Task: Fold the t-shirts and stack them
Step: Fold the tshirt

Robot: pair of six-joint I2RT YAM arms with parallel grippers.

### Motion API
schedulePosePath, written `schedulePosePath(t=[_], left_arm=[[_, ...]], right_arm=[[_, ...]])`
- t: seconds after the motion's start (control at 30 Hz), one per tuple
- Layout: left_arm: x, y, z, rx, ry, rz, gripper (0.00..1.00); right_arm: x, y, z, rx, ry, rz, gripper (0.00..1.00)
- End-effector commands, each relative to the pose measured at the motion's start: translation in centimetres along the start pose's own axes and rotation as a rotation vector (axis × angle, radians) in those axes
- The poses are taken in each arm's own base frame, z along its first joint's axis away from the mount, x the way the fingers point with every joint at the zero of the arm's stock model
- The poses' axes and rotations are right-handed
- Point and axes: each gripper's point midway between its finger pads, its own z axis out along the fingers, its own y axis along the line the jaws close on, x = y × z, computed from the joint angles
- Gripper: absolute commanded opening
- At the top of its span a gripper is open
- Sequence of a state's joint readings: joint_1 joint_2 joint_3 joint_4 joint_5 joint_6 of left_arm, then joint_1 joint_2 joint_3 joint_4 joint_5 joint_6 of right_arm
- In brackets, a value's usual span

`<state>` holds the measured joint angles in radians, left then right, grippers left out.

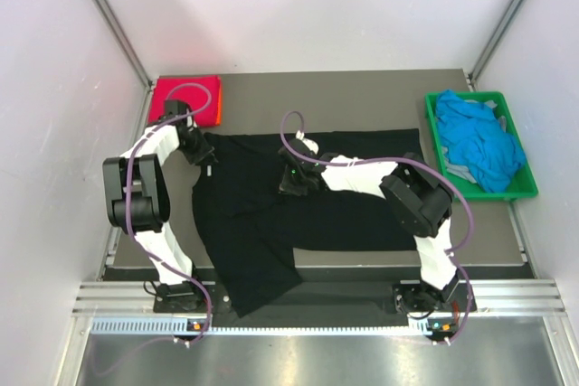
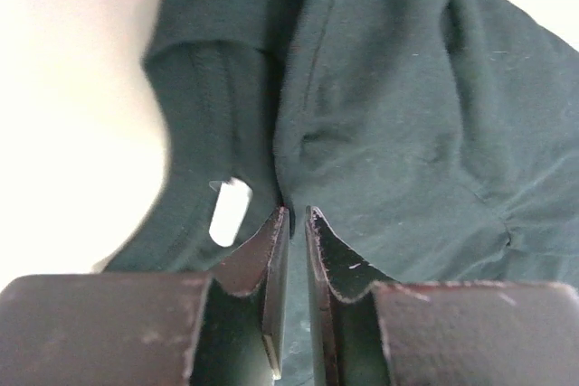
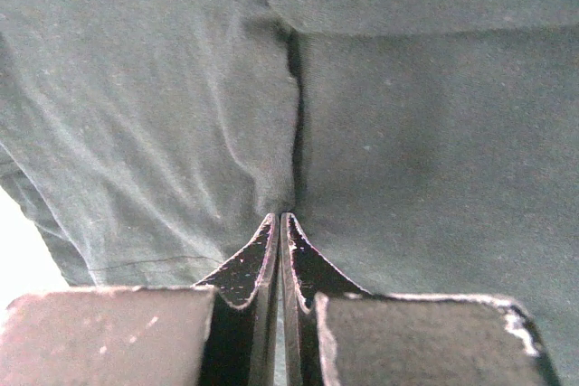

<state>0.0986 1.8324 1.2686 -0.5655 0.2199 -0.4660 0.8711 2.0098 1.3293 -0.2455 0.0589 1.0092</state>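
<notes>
Black t-shirt (image 1: pixel 262 223) lies spread, rumpled and creased

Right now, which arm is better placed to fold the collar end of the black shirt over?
Left, probably. The left gripper pinches the black shirt right beside its neck label, at the shirt's edge. The right gripper pinches cloth mid-shirt, away from the collar.

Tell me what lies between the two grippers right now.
Only the black t-shirt: in the top view its cloth spans the whole stretch from the left gripper to the right gripper, both closed on folds of it.
</notes>
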Motion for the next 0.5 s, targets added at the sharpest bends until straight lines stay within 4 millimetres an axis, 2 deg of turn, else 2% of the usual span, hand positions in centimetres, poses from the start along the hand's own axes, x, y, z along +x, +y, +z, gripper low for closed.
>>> schedulePosePath(t=[0.0,0.23,0.4,0.47], left_arm=[[-1.10,-1.19,-1.74,0.021,-0.036,0.026,0.18],[-0.83,-1.40,-1.25,0.038,-0.028,0.028,0.18],[-0.57,-0.88,-1.26,0.010,-0.020,0.018,0.00],[-0.41,-0.55,-1.38,-0.015,-0.019,0.012,0.00]], right_arm=[[-1.42,3.37,-2.26,-0.101,-0.067,-0.026,0.00],[-1.39,3.44,-2.38,-0.108,-0.066,-0.029,0.00],[-1.40,3.70,-2.56,-0.121,-0.064,-0.039,0.00],[-1.46,3.72,-2.71,-0.124,-0.068,-0.043,0.00]])
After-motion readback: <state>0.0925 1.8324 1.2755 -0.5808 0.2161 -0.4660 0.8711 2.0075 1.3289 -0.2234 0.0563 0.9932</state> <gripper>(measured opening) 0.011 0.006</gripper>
